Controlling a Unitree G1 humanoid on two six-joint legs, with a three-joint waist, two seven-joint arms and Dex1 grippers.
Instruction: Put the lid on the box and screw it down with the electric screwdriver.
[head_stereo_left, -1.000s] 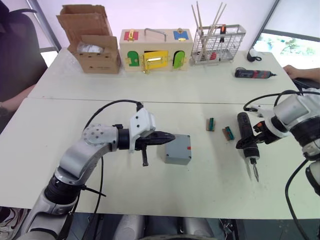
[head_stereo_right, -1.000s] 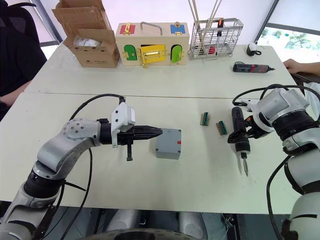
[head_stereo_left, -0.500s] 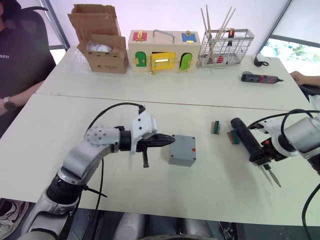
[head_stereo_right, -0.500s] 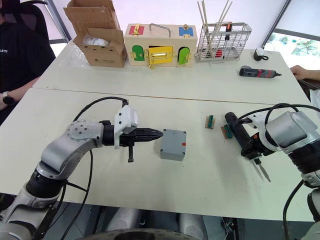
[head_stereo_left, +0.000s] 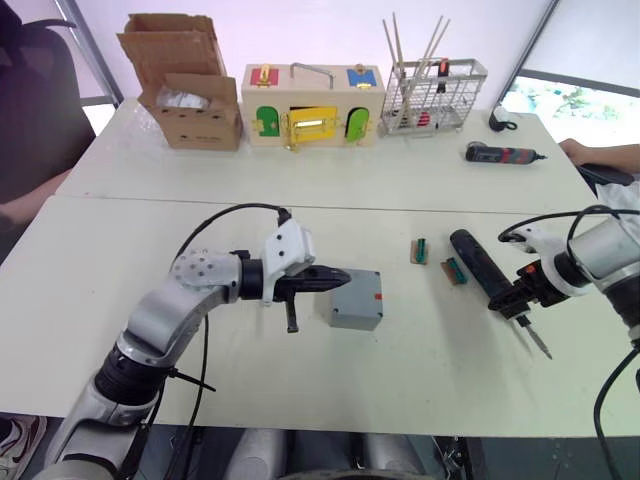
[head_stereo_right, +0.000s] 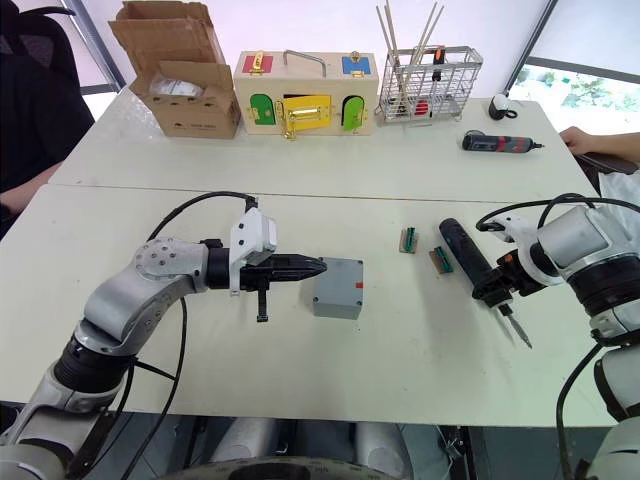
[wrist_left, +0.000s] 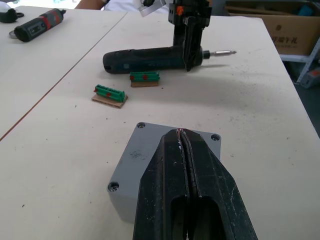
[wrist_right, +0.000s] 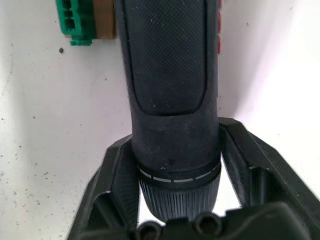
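The grey box (head_stereo_left: 355, 300) stands mid-table with a red mark on its side. The lid (wrist_left: 134, 156) lies flat on top of it, with screws at its corners. My left gripper (head_stereo_left: 345, 278) is shut and empty, its tips (wrist_left: 181, 131) just over the lid's near edge. To the right, the electric screwdriver (head_stereo_left: 480, 270) lies slanted and low on the table, its bit (head_stereo_left: 538, 343) pointing toward the front edge. My right gripper (head_stereo_left: 517, 296) is shut on the screwdriver's collar near the bit, with a finger (wrist_right: 117, 170) on each side.
Two small green terminal blocks (head_stereo_left: 421, 250) (head_stereo_left: 456, 270) lie between the box and the screwdriver. At the back stand a cardboard box (head_stereo_left: 190, 95), a wooden box with coloured doors (head_stereo_left: 310, 105), a wire basket (head_stereo_left: 435, 92) and a black-and-red screwdriver (head_stereo_left: 503, 153). A person's arm (head_stereo_left: 600, 155) rests at the far right.
The right gripper has swung the electric screwdriver from pointing nearly straight at the front edge to a slant. The left arm has stayed put; the camera shifted.
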